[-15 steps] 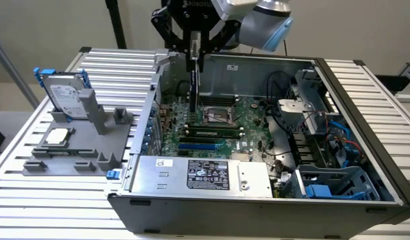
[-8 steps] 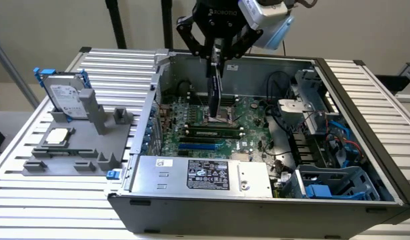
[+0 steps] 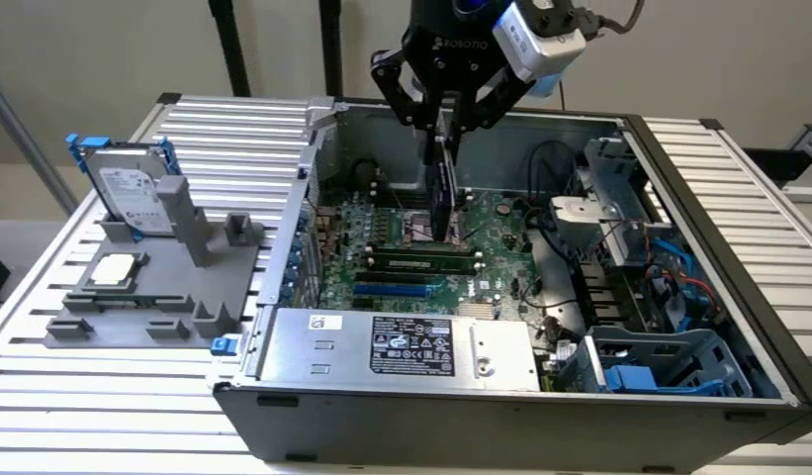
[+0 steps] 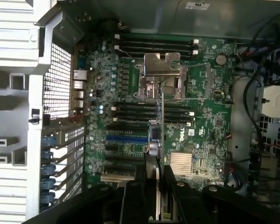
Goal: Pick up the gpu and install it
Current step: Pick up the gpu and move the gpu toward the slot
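Note:
My gripper point(image 3: 445, 121) hangs over the open computer case point(image 3: 722, 247) and is shut on the gpu point(image 3: 443, 188). The card hangs edge-down, thin and dark, just above the green motherboard point(image 3: 498, 247). In the wrist view the gpu point(image 4: 155, 140) appears edge-on between my black fingers point(image 4: 139, 196), over the board's slots point(image 4: 130, 158). The blue slot point(image 4: 126, 137) lies just beside the card's lower edge. Whether the card touches the board I cannot tell.
Memory sticks point(image 3: 412, 262) and the CPU socket bracket point(image 4: 161, 74) sit near the card. The power supply point(image 3: 393, 341) fills the case front; cables point(image 3: 603, 247) and a blue drive cage point(image 3: 657, 366) lie on the exterior view's right. A hard drive point(image 3: 129, 188) stands on a grey fixture point(image 3: 141, 297).

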Robot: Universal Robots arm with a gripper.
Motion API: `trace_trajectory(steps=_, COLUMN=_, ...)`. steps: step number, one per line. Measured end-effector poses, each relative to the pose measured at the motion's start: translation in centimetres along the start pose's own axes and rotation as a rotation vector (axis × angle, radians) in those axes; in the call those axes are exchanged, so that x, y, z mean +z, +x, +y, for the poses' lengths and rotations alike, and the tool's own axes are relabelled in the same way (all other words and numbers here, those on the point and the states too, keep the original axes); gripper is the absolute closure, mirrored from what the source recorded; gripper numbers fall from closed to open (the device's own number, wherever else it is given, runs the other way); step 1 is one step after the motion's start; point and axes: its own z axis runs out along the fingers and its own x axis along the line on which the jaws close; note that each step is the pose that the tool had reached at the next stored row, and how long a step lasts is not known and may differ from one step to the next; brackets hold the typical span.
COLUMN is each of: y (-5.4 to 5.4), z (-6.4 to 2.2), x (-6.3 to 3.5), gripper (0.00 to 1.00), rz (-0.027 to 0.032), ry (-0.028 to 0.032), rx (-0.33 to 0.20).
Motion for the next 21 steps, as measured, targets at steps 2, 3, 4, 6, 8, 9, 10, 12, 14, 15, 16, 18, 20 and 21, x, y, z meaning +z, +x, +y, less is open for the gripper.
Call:
trace_trajectory(steps=2, y=0.01, z=0.00, x=0.00, gripper=1.00, rz=0.0002, ry=0.0001, rx=0.000)
trace_trajectory(steps=3, y=0.00, z=0.00, x=0.00, gripper=1.00, rz=0.0001, ry=0.0001, rx=0.000)
trace_trajectory(steps=4, y=0.00, z=0.00, x=0.00, gripper=1.00, rz=0.0001, ry=0.0001, rx=0.000)
trace_trajectory(steps=6, y=0.00, z=0.00, x=0.00, gripper=1.00, rz=0.0001, ry=0.0001, rx=0.000)
trace_trajectory(steps=8, y=0.00, z=0.00, x=0.00, gripper=1.00, rz=0.0001, ry=0.0001, rx=0.000)
trace_trajectory(steps=9, y=0.00, z=0.00, x=0.00, gripper=1.00, rz=0.0001, ry=0.0000, rx=0.000)
trace_trajectory(steps=10, y=0.00, z=0.00, x=0.00, gripper=1.00, rz=0.0001, ry=0.0001, rx=0.000)
trace_trajectory(steps=12, y=0.00, z=0.00, x=0.00, gripper=1.00, rz=0.0001, ry=0.0001, rx=0.000)
trace_trajectory(steps=14, y=0.00, z=0.00, x=0.00, gripper=1.00, rz=0.0001, ry=0.0001, rx=0.000)
trace_trajectory(steps=15, y=0.00, z=0.00, x=0.00, gripper=1.00, rz=0.0002, ry=0.0001, rx=0.000)
trace_trajectory(steps=16, y=0.00, z=0.00, x=0.00, gripper=1.00, rz=0.0001, ry=0.0001, rx=0.000)
trace_trajectory(steps=18, y=0.00, z=0.00, x=0.00, gripper=1.00, rz=0.0001, ry=0.0001, rx=0.000)
trace_trajectory(steps=20, y=0.00, z=0.01, x=0.09, gripper=1.00, rz=-0.0012, ry=0.0001, rx=-0.009)
trace_trajectory(steps=21, y=0.00, z=0.01, x=0.15, gripper=1.00, rz=-0.0012, ry=0.0004, rx=-0.028)
